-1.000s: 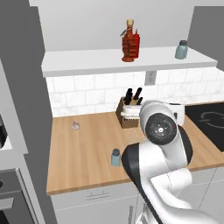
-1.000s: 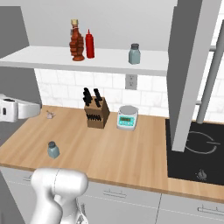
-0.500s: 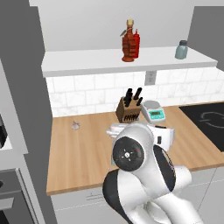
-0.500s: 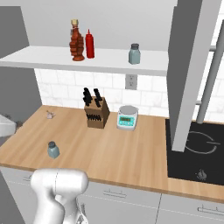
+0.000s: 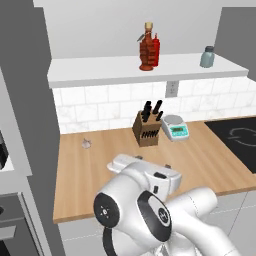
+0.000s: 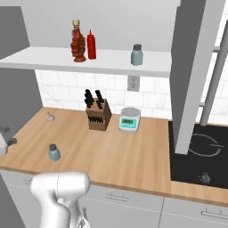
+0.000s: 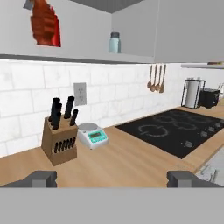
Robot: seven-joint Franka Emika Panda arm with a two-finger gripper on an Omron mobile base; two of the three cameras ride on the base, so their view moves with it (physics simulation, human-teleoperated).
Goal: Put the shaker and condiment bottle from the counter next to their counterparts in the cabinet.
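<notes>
Gripper (image 7: pixel 111 178) spread empty, shaker (image 6: pixel 54 152) blue-grey, dark-capped

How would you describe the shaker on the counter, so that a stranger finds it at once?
Start at the wooden counter below the shelf. Near its front edge, left of the knife block, stands the shaker alone: a small pale blue-grey jar with a dark cap. The similar shaker on the shelf sits up high instead.
</notes>
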